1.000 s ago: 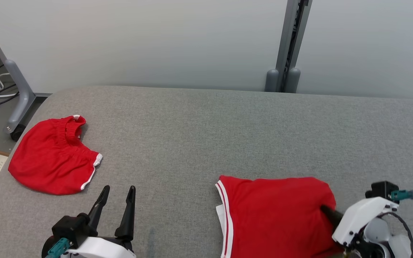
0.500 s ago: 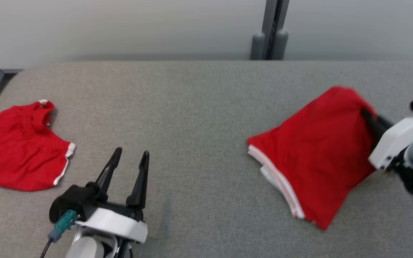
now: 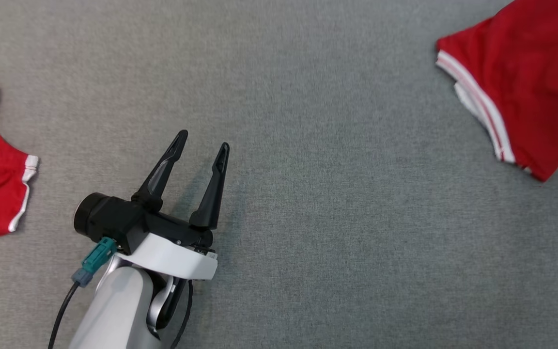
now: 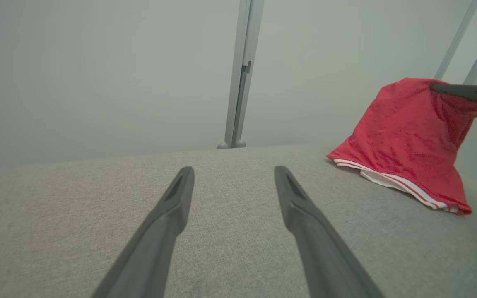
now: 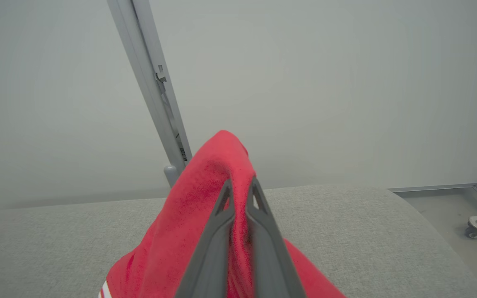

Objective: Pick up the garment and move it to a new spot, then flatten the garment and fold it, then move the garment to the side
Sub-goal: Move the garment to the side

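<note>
Grey fabric table [image 3: 308,218], pale wall [image 4: 97,62], metal post [image 4: 243,82], red garment [image 4: 404,136]

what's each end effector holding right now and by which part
The right end effector is shut on the garment, pinching a bunched fold at the end opposite its white-striped hem. The left end effector is open and holds nothing.

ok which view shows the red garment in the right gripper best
The left wrist view: the garment hangs whole from the right gripper, striped hem down at the table. The head view cuts it off at the right edge; the right wrist view gives a close fold pinched between the fingers.
</note>
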Tool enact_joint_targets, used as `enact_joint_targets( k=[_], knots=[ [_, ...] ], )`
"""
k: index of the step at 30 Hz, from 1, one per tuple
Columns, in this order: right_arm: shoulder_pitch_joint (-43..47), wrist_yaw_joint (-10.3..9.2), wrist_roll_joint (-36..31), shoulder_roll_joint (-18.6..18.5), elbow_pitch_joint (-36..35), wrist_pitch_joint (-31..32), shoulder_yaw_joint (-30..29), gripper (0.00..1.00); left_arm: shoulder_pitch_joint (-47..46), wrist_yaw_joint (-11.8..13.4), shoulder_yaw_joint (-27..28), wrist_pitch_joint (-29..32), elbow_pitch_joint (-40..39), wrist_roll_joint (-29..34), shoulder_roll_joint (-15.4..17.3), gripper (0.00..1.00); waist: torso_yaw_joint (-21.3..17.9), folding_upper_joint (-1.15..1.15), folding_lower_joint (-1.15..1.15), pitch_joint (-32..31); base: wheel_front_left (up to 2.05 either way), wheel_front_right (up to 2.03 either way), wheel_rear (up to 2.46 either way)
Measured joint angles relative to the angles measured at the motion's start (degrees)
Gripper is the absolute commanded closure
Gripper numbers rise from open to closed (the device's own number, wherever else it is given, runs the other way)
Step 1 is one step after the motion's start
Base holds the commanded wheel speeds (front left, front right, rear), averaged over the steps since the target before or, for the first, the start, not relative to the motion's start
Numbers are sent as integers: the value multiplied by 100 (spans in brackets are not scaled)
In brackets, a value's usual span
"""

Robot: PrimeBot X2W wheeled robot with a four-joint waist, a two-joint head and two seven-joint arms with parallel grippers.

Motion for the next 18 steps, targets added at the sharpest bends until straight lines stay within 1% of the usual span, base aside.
enact_joint_targets(
  k=[4, 8, 10, 18],
  knots=[
    [-490, 1, -77, -136, 586, -311, -202, 100, -118, -1, -13, 1, -7, 37, 69, 0, -52, 0, 0, 376, 0, 0, 0],
    [-850, 1, -220, -140, 1386, -513, -466, 100, -189, 0, -20, 1, -7, 59, 81, 0, -108, 0, 0, 615, 0, 0, 0],
    [-1000, 1, -328, -104, 1737, -598, -547, 100, -191, 0, -21, 1, -7, 62, 83, 0, -143, 0, 0, 659, 0, 0, 0],
    [-1500, 1, -779, 21, 2594, -879, -735, 100, -307, 0, -44, 1, 5, 62, 109, 0, -139, 0, 0, 734, 0, 0, 0]
  ],
)
